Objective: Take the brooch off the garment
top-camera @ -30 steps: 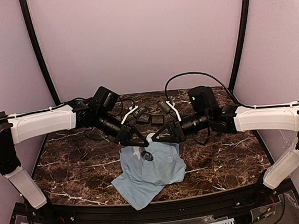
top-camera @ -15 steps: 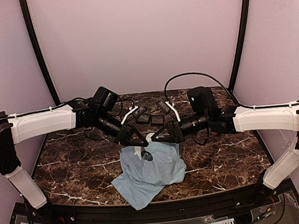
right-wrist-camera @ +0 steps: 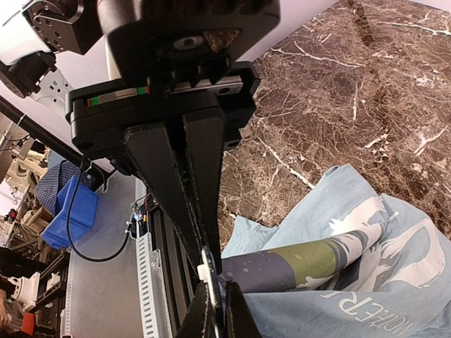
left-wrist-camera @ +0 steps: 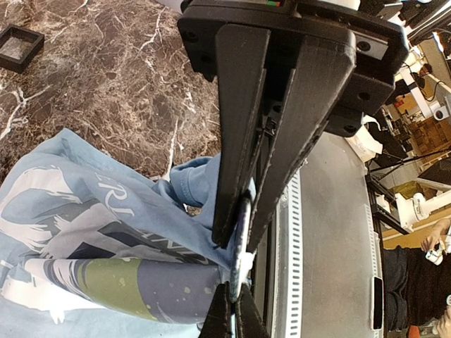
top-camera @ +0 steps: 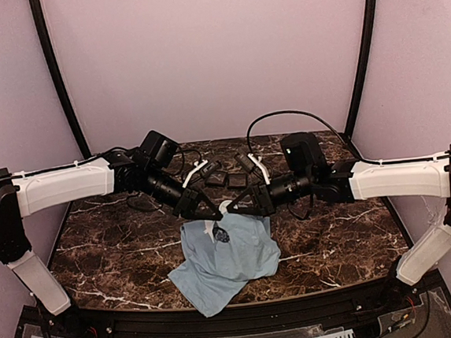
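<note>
- From above, the left gripper (top-camera: 216, 214) reaches in from 9 o'clock and the right gripper (top-camera: 232, 210) from 3 o'clock. Their tips meet nose to nose over the top edge of the blue shirt (top-camera: 226, 264).
- The shirt lies crumpled on the marble table (top-camera: 114, 250), at 6 o'clock of its middle, with its lowest corner reaching the near edge.
- The brooch (top-camera: 222, 234) shows in that view as a small whitish round thing right between the meeting tips. From up there I cannot tell whether any finger touches it.
- Small black trays (top-camera: 225, 180) sit at 12 o'clock of the tips, apart from the shirt.
- The left wrist view shows more: the left fingers are pressed together, with a fold of cloth drawn up to their tips.
- A thin dark edge (left-wrist-camera: 242, 236) stands right at those tips. It is the badge seen side-on, but I cannot tell whether it or the cloth is pinched.
- In the same view, the other gripper's tips come in from 6 o'clock to the same spot.
- The right wrist view shows the right fingers closed together too, their tips at a fold beside the shirt's olive-and-navy print (right-wrist-camera: 310, 260). What they pinch is hidden.
</note>
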Robot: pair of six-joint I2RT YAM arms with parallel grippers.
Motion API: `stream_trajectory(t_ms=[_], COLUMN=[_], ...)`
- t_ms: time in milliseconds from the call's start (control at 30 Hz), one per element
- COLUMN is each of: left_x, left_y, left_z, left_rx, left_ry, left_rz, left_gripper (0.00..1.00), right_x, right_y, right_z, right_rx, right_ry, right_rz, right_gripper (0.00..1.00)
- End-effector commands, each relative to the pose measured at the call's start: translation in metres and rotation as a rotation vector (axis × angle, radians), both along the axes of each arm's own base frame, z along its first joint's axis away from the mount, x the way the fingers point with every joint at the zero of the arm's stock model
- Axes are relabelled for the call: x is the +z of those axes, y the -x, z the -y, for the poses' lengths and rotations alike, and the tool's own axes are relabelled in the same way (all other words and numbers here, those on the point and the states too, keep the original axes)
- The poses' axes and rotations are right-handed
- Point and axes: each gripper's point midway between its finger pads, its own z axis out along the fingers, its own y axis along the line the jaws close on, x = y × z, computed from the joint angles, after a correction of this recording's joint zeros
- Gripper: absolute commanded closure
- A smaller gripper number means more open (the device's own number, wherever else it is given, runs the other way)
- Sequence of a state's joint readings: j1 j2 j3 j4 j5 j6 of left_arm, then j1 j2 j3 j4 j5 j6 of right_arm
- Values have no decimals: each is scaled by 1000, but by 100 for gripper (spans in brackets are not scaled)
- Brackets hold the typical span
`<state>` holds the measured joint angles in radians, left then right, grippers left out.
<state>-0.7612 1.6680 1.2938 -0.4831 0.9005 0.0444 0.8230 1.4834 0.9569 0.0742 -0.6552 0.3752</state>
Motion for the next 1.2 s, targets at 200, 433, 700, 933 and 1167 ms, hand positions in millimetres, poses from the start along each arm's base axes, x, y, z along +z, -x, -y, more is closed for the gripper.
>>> stream_trajectory(t_ms=[200,433,700,933,1167], left_x=[38,40,39,33,33], left_y=[17,18,16,12,11], left_z=[5,5,6,6,6], left_rx=[-80,-78,-71,-54,-49], left_ry=[115,122,122,102,99], left_rz=[19,23,20,27,29], left_gripper=[99,99,99,99,99], right_x=[-47,-50,-44,-35,-31], right_y=[-30,-23,-12,-2,3], right_z=[10,5,3,2,2], right_rx=[-162,-118,-42,15,49], right_ry=[155,160,159,141,143], right_rz=[-23,-16,-6,-9,-11], right_gripper=[95,94,92,87,84])
